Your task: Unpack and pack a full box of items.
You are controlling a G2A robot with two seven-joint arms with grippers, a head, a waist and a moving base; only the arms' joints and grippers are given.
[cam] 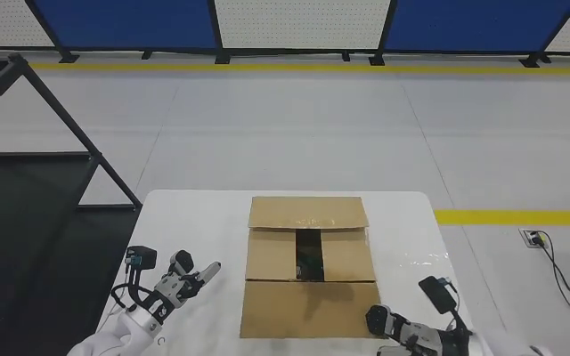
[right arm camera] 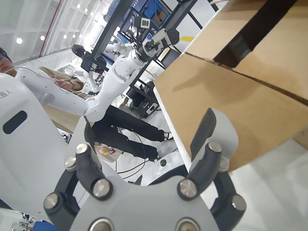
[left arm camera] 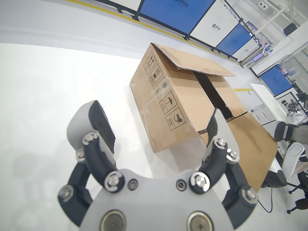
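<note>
Left of the box (cam: pixel 272 258), well apart from its side wall, my left pincer (cam: pixel 198 265) hovers over the desk (cam: pixel 196 222), spread and holding nothing. The box sits mid-desk with its near outer flap folded outward and its far one leaning inward. Its two inner flaps (left arm camera: pixel 192 90) lie almost flat over the top, with a dark slot (cam: pixel 309 254) between them; I cannot tell what is inside. By the box's near right corner, just beside the outspread near flap (cam: pixel 307 311), my right pincer (right arm camera: pixel 148 121) is also spread and empty. I judge I'm at the opening step, with no unpacking begun. Next I should hook a fingertip into the slot and swing each inner flap outward without crushing the card.
</note>
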